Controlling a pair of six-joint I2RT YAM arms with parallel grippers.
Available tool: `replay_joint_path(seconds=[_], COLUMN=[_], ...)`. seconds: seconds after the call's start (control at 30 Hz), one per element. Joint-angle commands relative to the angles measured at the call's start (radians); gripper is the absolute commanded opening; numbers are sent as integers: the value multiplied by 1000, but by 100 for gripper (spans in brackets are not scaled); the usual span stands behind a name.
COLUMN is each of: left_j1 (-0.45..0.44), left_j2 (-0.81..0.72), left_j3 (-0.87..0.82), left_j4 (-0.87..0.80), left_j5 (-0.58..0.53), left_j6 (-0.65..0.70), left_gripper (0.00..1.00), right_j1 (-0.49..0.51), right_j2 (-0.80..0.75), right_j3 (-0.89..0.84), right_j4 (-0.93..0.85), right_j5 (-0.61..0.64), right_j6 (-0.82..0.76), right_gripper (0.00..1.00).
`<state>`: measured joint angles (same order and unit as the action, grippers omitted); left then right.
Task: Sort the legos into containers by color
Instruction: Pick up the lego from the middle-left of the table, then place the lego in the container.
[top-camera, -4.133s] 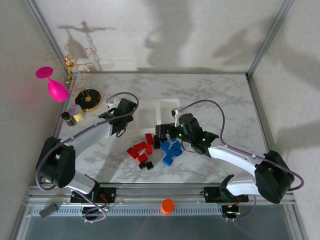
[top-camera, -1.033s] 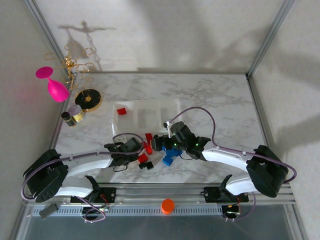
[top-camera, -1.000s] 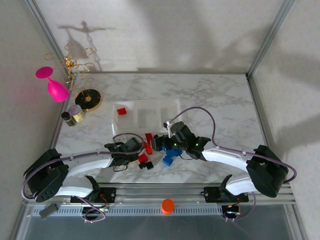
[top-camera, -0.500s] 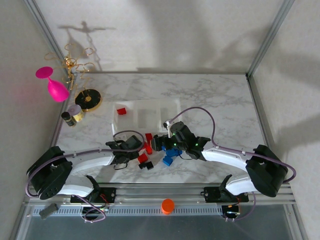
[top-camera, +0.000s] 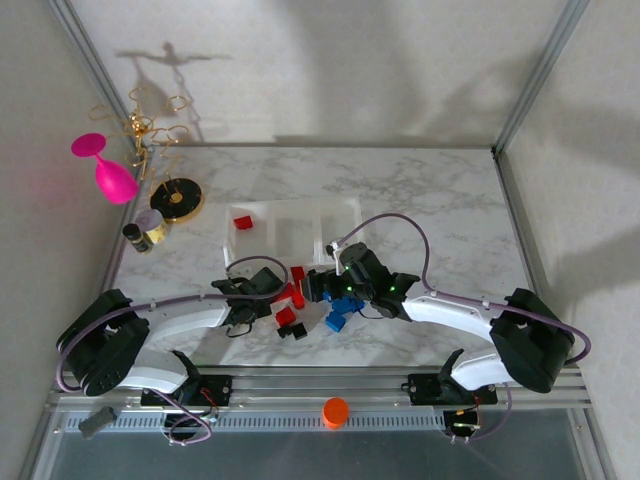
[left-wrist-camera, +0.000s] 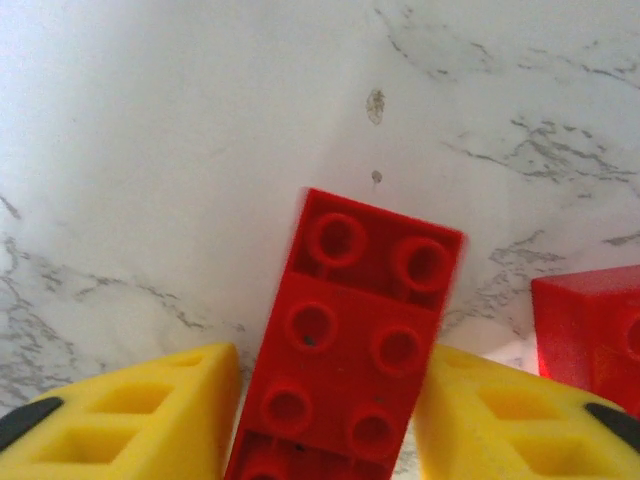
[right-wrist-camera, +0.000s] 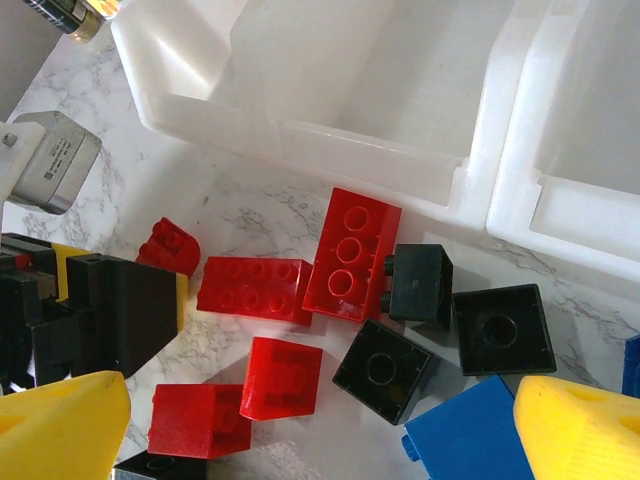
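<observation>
Among the legos (right-wrist-camera: 350, 250), left gripper (left-wrist-camera: 330, 400) now closing on red lego (left-wrist-camera: 362, 290)

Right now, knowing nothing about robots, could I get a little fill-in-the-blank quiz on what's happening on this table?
1. The brick between the left gripper's yellow fingers is ____.
2. The containers form a row of ____ compartments.
3. The right gripper hangs with its jaws wide ____ over the loose legos.
4. The goblet at the table's far left is ____.

Missing words: red; three; open; pink.
</observation>
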<state>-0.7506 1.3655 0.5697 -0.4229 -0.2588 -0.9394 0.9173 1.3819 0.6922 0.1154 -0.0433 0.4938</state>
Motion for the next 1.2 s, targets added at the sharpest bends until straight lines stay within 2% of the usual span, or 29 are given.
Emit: replay_joint_path(seconds=[0.0,0.2,0.4,0.63,0.9,1.17], left_j1=[16,7,2,28,182,281], left_j2=[-10,-70,-192,-266,-89,185], left_j3=[-17,-26,-21,119,348,520], left_j4=[23,-34,-121,-208,-128,-13], left_j5=[-35,-34,-45,-106,-134,-104], left_j6=[10,-5,-23,71,251,353], left_gripper=[41,37,35,34,33,36], right_j1=[6,6,6,2,-37,-108], right_j2=[22,21,14,10,35,-1], right_j3=[40,43,60,124,161,127], right_j4=[6,11,1,6,-15,-13], right_j5=[3,5,-7,-19,97,83], right_j6=[0,1,7,25,92,124], right_gripper=[99,99,99,99,99,99])
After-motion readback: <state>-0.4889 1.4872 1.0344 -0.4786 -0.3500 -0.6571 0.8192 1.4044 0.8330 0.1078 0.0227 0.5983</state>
